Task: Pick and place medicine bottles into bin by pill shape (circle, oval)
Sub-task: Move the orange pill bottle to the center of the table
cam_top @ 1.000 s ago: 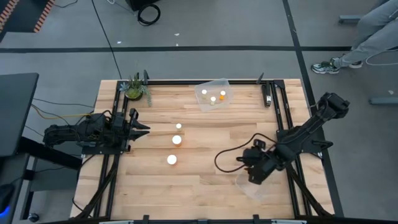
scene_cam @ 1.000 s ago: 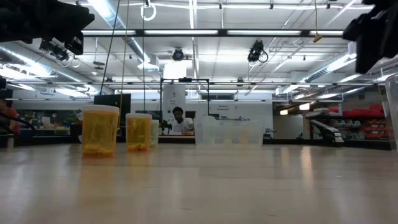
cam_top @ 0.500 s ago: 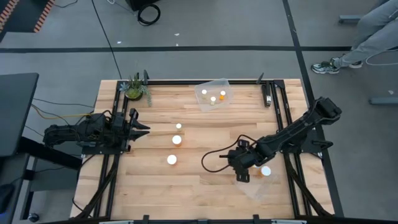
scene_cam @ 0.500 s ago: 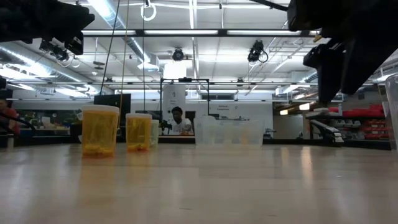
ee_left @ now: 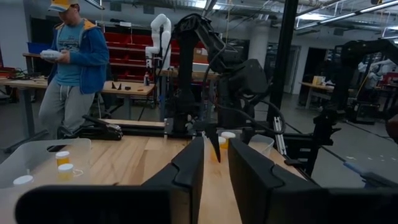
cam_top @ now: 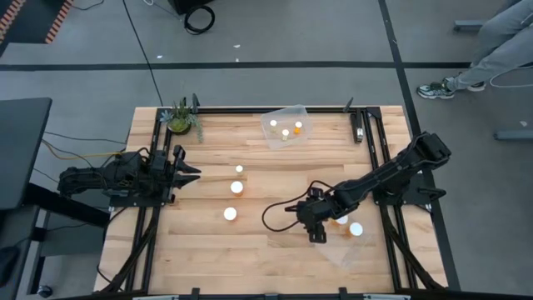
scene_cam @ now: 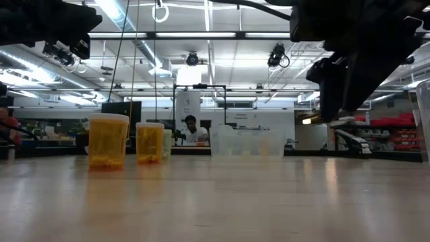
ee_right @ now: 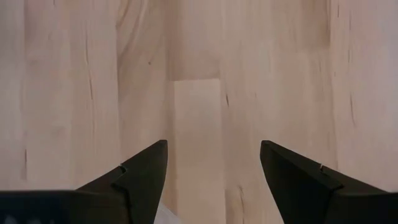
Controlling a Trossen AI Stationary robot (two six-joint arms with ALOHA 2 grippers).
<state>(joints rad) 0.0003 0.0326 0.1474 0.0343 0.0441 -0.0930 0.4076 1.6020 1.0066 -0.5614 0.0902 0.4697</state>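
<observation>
Three medicine bottles stand upright on the wood left of centre, white caps up: one (cam_top: 239, 169), one (cam_top: 236, 187), one (cam_top: 230, 214). The low view shows two as orange bottles (scene_cam: 107, 141) (scene_cam: 150, 142), the small one as pale green. My right gripper (cam_top: 315, 233) (ee_right: 214, 144) hangs open above bare wood between these bottles and the near-right bin (cam_top: 343, 248), its fingers slanting down, nothing between them. My left gripper (cam_top: 190, 173) (ee_left: 215, 140) waits at the left edge, level, its fingers a narrow gap apart.
A clear bin (cam_top: 286, 127) at the far edge holds three bottles. The near-right bin holds two bottles (cam_top: 356, 229). A small plant (cam_top: 179, 121) stands at the far left corner. A black frame (cam_top: 366, 125) borders the table. A person (ee_left: 71, 62) stands beyond it.
My right gripper has swung from above the near-right bin toward the table's left and sunk lower, rolling a little, still open. The two bottles in that bin, covered by the arm before, now show.
</observation>
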